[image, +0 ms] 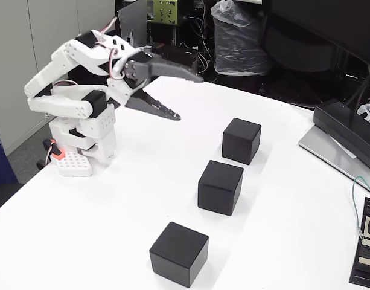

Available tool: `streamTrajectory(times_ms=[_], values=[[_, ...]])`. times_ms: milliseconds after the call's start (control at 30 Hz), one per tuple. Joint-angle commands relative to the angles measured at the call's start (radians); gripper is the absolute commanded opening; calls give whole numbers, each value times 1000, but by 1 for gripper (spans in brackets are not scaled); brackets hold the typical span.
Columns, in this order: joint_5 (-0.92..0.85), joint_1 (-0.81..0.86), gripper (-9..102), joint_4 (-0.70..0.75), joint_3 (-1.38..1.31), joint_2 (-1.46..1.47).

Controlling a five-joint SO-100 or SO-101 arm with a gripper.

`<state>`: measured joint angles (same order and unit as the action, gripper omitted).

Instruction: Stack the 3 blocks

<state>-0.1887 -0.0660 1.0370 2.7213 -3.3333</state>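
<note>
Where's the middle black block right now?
In the fixed view the middle block sits on the white table, right of centre, between the far block and the near block, touching neither.

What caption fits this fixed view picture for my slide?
White robot arm with open end effector raised above a white table, three black blocks lined up unstacked.

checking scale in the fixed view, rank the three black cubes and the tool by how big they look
1. tool, open, with the widest span
2. nearest cube
3. middle cube
4. far cube
The cubes look alike; nearness to the camera probably explains their differences.
</note>
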Motion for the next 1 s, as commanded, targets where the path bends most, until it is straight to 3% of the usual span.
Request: streamTrajectory(times_ms=[0, 533, 967], values=[[-17, 3, 31, 31, -118, 48], [-15, 6, 32, 48, -555, 907], [-18, 5, 32, 83, -637, 1207]])
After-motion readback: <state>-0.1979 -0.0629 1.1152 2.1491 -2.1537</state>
